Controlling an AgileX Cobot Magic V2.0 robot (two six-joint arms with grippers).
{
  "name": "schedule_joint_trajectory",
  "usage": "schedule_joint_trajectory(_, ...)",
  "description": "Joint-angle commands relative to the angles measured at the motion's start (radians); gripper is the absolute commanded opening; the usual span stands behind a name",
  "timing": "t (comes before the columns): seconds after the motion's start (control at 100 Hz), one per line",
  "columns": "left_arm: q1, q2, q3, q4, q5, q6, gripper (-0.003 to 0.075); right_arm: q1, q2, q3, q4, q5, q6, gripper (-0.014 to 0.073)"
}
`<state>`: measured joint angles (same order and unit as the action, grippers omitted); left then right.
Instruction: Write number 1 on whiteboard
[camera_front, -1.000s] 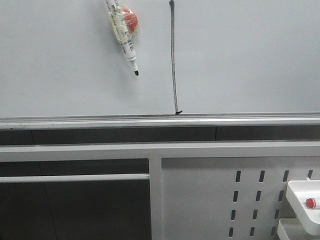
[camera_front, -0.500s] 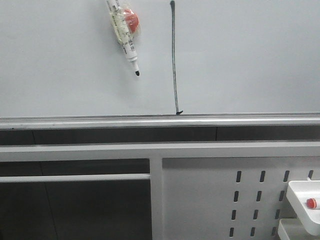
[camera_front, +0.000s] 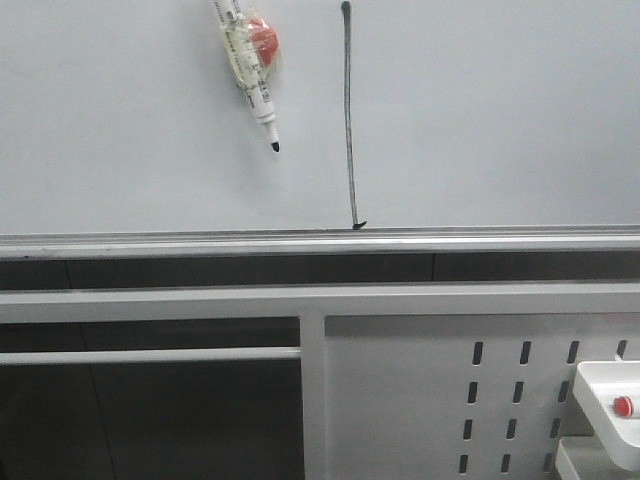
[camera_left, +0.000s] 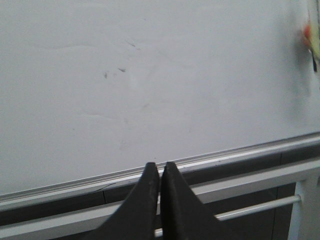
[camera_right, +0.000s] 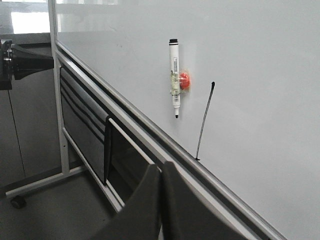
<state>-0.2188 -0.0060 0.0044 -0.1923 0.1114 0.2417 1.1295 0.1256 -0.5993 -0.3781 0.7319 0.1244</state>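
The whiteboard (camera_front: 500, 120) fills the upper front view, with a silver rail along its lower edge. The number 1 (camera_front: 349, 120) is a long thin black stroke with a tiny tick just above the rail; it also shows in the right wrist view (camera_right: 205, 120). A white-bodied marker pen (camera_front: 250, 70) with a black tip hangs on the board by a red magnet, left of the stroke, and shows in the right wrist view (camera_right: 174, 75). My left gripper (camera_left: 160, 167) is shut and empty, facing the board's rail. My right gripper (camera_right: 161, 167) is shut and empty, back from the board.
Below the board runs a grey-white frame with a slotted metal panel (camera_front: 400, 400). A white tray (camera_front: 605, 400) holding a small red piece sits at the lower right. The board stand's leg and castor (camera_right: 17, 201) rest on the floor.
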Motion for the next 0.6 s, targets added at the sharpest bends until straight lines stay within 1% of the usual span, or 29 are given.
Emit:
schedule_joint_trajectory(0.0,0.016,-0.020,0.035,0.037,-0.003,-0.076,-0.0020,0.003,0.012,-0.023,-0.030,-0.072,0.001,-0.0050)
schedule_joint_trajectory(0.1,0.027,-0.020,0.035,0.105,0.086,-0.076,-0.0020,0.003,0.012,-0.023,-0.030,-0.072,0.001,-0.0050)
schedule_joint_trajectory(0.19,0.047,-0.020,0.035,0.118,0.178,-0.074,-0.0020,0.003,0.012,-0.023,-0.030,-0.072,0.001,-0.0050)
schedule_joint_trajectory(0.41,0.098,-0.020,0.035,0.072,0.172,-0.067,-0.0020,0.003,0.012,-0.023,-0.030,-0.072,0.001,-0.0050)
schedule_joint_trajectory(0.59,0.098,-0.020,0.035,0.069,0.170,-0.067,-0.0020,0.003,0.012,-0.023,-0.030,-0.072,0.001,-0.0050)
